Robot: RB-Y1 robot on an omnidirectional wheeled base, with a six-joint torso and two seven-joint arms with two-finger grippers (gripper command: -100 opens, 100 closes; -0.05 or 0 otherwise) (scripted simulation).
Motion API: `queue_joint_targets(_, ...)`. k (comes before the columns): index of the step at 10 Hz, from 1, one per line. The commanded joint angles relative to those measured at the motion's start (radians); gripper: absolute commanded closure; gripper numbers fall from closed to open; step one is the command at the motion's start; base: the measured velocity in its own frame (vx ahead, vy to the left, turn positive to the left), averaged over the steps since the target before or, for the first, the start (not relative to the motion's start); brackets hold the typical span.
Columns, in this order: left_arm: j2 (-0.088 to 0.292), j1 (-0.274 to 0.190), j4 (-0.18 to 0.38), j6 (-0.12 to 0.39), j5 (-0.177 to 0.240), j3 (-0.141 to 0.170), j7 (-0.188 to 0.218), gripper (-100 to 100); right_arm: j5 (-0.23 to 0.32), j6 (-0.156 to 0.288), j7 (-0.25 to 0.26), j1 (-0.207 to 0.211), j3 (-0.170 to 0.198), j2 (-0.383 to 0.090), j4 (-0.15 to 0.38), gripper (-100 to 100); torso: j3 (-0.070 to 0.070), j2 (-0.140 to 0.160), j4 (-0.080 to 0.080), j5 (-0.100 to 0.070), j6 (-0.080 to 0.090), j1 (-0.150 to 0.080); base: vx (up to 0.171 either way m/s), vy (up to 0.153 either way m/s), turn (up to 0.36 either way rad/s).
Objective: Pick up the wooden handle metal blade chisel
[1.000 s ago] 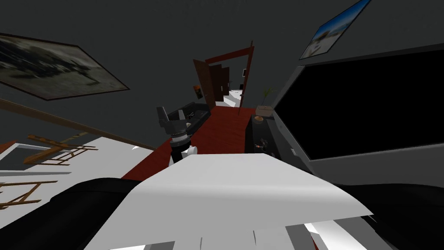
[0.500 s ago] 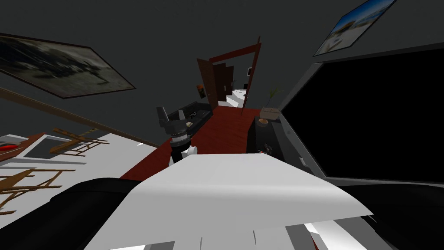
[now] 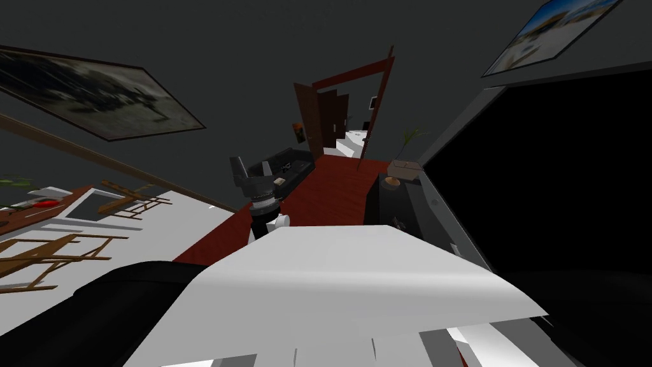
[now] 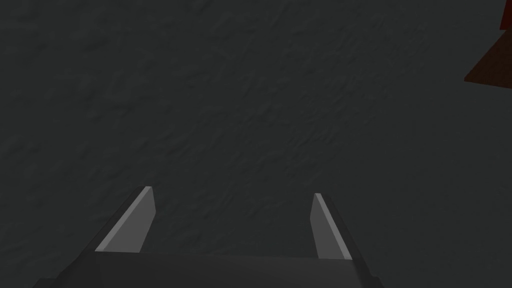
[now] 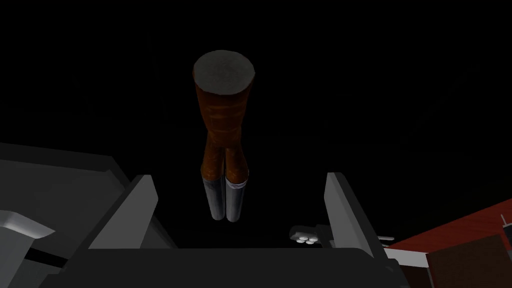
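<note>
Squarely within the spread right tool (image 5: 240, 176) lies the chisel (image 5: 223, 115).

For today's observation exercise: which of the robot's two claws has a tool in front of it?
The right claw: a brown-handled chisel shows between its open fingers, untouched. The left claw, also open, has nothing between its fingers.

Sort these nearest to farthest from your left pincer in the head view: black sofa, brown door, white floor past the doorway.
1. Black sofa, just beyond the left pincer.
2. Brown door, open, behind the sofa.
3. White floor, beyond the door, farthest.
</note>
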Motion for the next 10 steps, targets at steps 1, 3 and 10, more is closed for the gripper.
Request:
queue_joint_targets(1,0.0,0.0,0.0,0.0,0.0,0.0,0.0,0,0.003,0.022,0.007,-0.031,0.001,0.024,0.02,-100,0.0,0.0,0.0,0.0,0.0,0.0,-0.056,-0.076,0.06)
queue_joint_targets(3,0.0,0.0,0.0,0.0,0.0,0.0,0.0,0,0.005,0.039,0.013,-0.052,0.001,0.046,0.032,-100,0.001,0.002,0.0,0.0,0.001,-0.002,-0.039,-0.043,0.036)
queue_joint_targets(10,0.0,0.0,0.0,0.0,0.0,0.0,0.0,0,0.004,0.031,0.012,-0.046,0.0,0.039,0.031,0,0.0,-0.001,0.0,0.0,0.0,0.002,-0.001,0.0,0.003)
